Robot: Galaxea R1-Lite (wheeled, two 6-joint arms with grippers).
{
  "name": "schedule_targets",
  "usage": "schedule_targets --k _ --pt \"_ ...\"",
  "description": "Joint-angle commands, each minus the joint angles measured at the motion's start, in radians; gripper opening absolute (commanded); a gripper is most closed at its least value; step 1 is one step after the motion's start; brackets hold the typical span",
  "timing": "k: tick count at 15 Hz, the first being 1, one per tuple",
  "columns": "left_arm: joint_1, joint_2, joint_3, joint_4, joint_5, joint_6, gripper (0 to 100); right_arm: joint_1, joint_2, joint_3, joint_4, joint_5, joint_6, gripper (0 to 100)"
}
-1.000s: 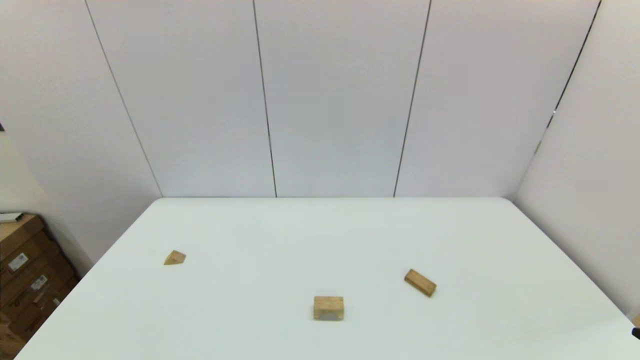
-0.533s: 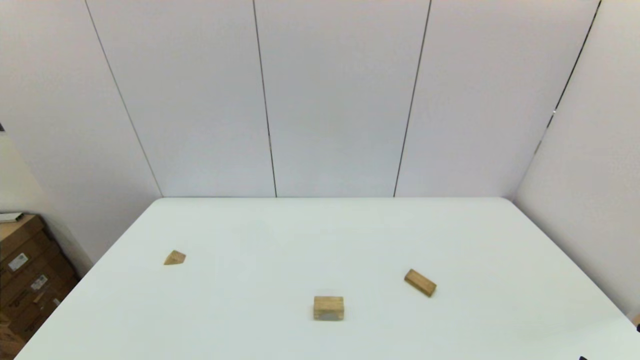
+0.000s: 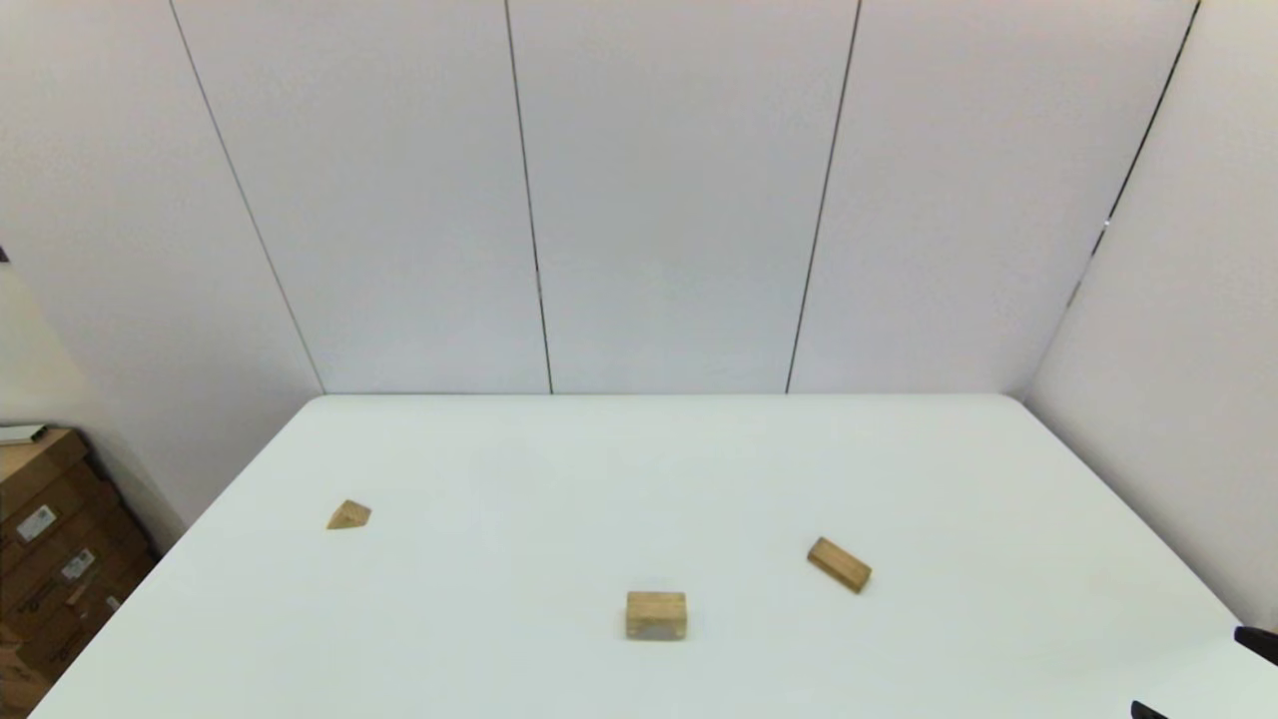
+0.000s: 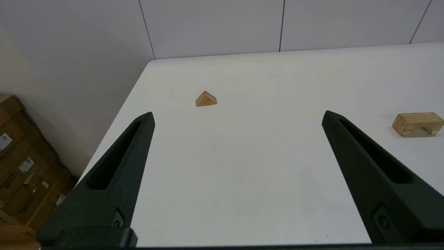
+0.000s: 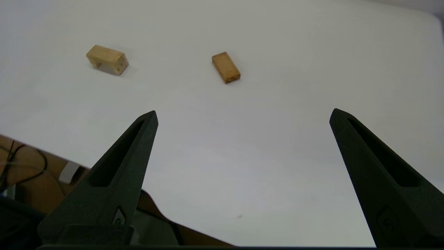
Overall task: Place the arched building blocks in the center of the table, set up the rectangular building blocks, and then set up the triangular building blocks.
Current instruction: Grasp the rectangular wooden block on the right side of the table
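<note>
Three light-wood blocks lie apart on the white table [image 3: 639, 459]. The arched building block [image 3: 656, 614] sits near the front middle, cutout downward, and also shows as arched block [image 4: 418, 123] and arched block [image 5: 107, 59]. The rectangular building block [image 3: 839, 564] lies flat to its right, seen too as rectangular block [image 5: 225, 67]. The triangular building block [image 3: 348, 515] rests at the left, also triangular block [image 4: 206, 99]. My right gripper [image 3: 1201, 677] enters at the front right corner, open and empty [image 5: 244, 113]. My left gripper [image 4: 238, 115] hangs open over the front left, holding nothing.
Cardboard boxes [image 3: 50, 539] stand on the floor beside the table's left edge. Grey wall panels [image 3: 679, 200] close off the back and right sides. Past the table's front edge, the right wrist view shows cables [image 5: 20, 166].
The right gripper's fingertips have come a little farther into the head view at the bottom right corner. The three blocks have not moved.
</note>
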Motion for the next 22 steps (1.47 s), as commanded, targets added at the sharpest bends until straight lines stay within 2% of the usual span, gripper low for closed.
schedule_targets --k 1,7,11,14,22 --pt "0.0 0.001 0.0 0.0 0.0 0.0 100 0.036 0.3 -0.129 0.018 0.002 -0.001 100" --pt "0.0 0.001 0.0 0.001 0.0 0.0 100 0.079 0.615 -0.256 0.009 0.008 -0.013 100" --pt "0.001 0.001 0.0 0.0 0.0 0.0 100 0.082 0.736 -0.304 0.006 0.011 -0.018 100" --pt "0.0 0.001 0.0 0.0 0.0 0.0 100 0.084 0.859 -0.339 0.009 0.009 -0.094 100" --pt "0.0 0.001 0.0 0.0 0.0 0.0 100 0.096 1.104 -0.479 0.021 0.008 -0.105 100"
